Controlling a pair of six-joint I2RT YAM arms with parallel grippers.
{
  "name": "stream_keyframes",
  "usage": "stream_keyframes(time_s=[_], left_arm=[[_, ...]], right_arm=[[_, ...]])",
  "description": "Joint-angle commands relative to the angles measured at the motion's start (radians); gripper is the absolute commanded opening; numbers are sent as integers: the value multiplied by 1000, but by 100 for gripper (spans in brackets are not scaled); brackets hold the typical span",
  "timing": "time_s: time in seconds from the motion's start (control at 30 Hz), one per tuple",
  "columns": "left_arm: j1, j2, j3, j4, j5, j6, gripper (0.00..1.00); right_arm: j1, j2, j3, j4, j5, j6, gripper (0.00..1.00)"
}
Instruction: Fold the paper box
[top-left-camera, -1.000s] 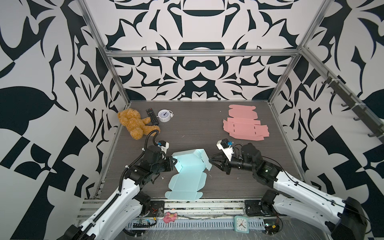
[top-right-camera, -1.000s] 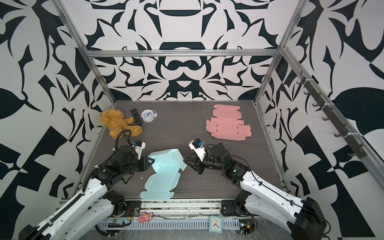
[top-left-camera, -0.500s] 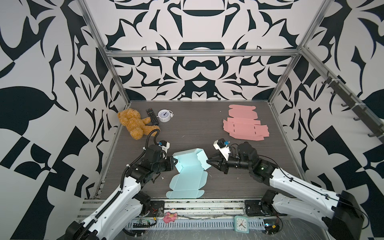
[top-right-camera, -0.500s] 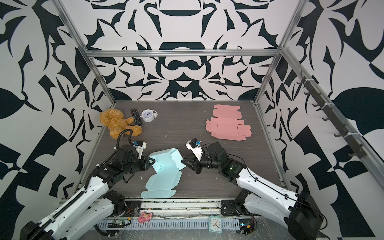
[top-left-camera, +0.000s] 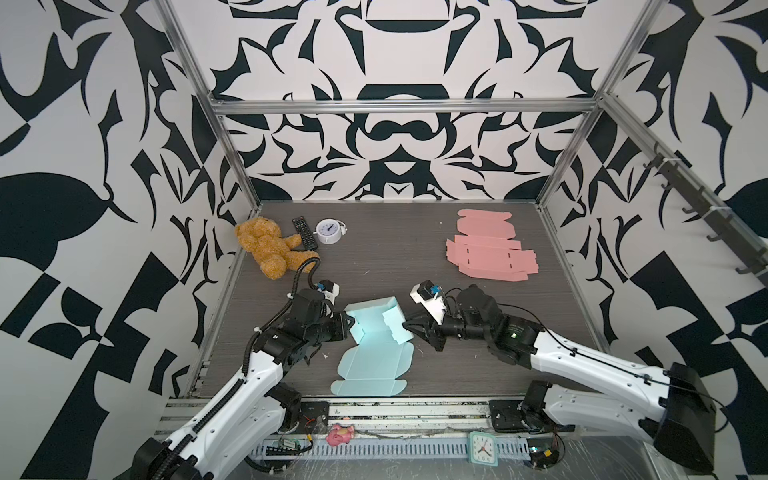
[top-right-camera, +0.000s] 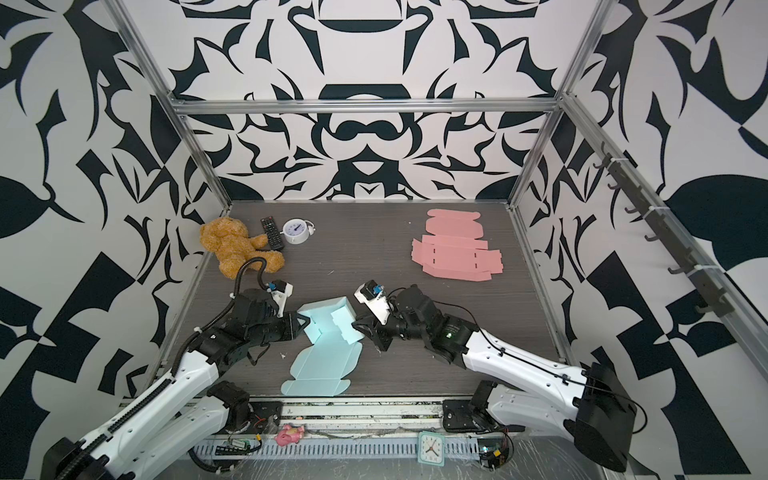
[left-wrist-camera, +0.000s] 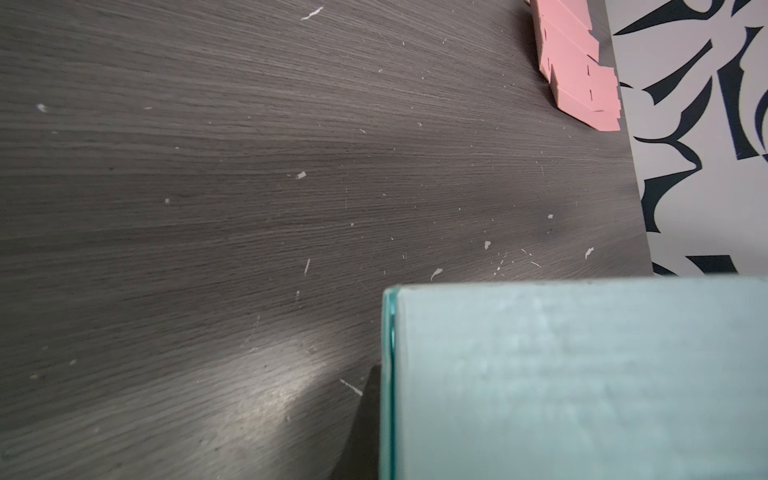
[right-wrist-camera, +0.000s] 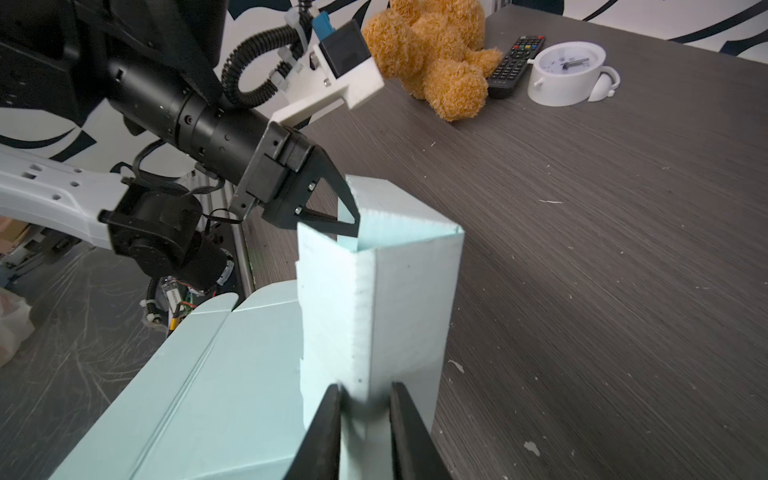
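Dark table (top-left-camera: 395, 266), mid-fold: left gripper (right-wrist-camera: 352, 219) pinches the left wall of the box (top-left-camera: 376, 332) upright so it can't flop, while right gripper (right-wrist-camera: 363, 409) straddles the right wall narrowly, grip unclear.

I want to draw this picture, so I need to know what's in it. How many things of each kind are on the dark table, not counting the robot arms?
blue paper box: 1
pink cardboard pile: 1 (I can't tell how many sheets)
teddy bear: 1
remote: 1
white clock: 1
Total: 5
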Motion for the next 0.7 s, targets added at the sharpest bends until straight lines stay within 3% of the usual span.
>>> stream_keyframes(time_s=[0.0,0.23,0.67], left_arm=[[2,0,-4,3,-29,3,5],[2,2,-7,-13,-106,6,4],[2,-8,-33,-14,-186,-17,4]], right_arm=[[39,28,60,-45,147,-15,23],[109,129,115,-47,288,40,33],[163,284,227,-50,440,112,32]])
